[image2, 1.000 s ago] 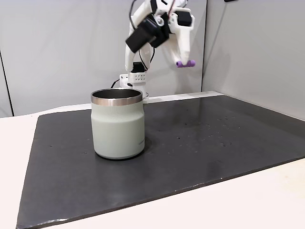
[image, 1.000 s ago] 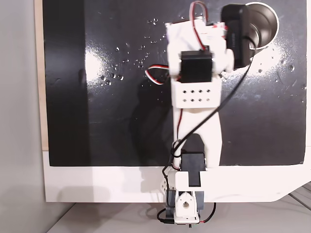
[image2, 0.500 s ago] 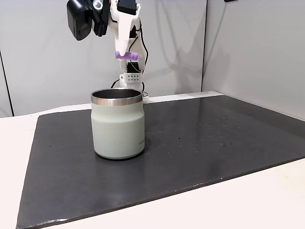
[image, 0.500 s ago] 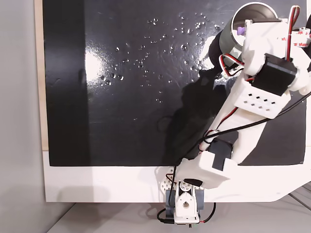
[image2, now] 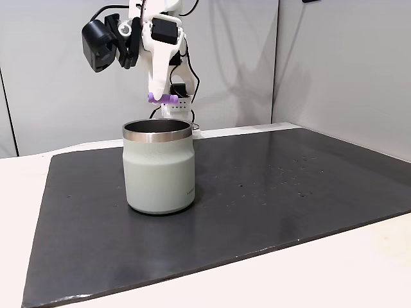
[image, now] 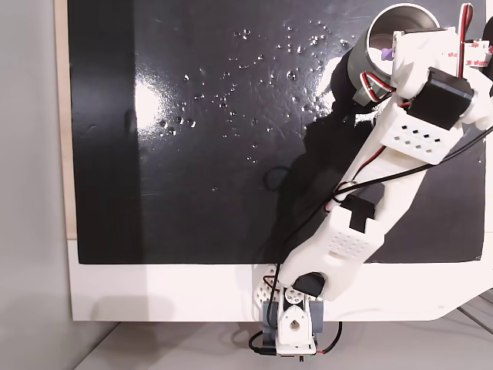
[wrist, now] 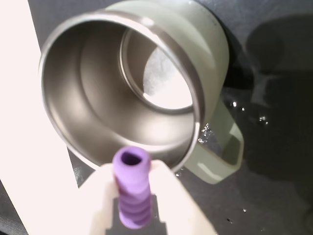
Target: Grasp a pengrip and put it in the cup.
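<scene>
pengrip (wrist: 131, 191) clamped in end effector (wrist: 142, 205), above cup (wrist: 210, 63)

Apart from the red 3M marking on the gripper's tape, we can't read any text, brand, number or sign in these views. The cup (image2: 158, 168) has a tiny dark mark low on its wall, lower centre-left of a fixed view; too small for us to tell what it says.

White desk (image: 154, 293) carries a glossy black rectangular mat (image: 216, 139), speckled with small pale flecks, white margin showing at its near edge in both fixed views. Pale grey-green mug-like cup with brushed steel inside (image2: 158, 168) stands upright on the mat, directly below the tool (image2: 160, 97). Arm's base (image: 291, 327) sits at the desk edge.
</scene>
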`<state>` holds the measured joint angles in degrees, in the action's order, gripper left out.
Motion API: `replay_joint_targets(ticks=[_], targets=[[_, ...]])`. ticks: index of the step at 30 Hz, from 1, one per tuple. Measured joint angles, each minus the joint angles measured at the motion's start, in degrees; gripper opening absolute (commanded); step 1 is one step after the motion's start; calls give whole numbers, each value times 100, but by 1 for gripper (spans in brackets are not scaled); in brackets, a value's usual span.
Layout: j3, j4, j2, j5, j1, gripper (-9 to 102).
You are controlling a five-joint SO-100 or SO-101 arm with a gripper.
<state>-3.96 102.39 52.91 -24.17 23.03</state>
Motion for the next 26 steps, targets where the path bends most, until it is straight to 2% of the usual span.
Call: replay_joint_targets(ticks=[6, 14, 26], targets=[[211, 0, -229, -35, 35, 1], [229, 0, -281, -35, 123, 15], [272, 26, -281, -18, 114, 16]])
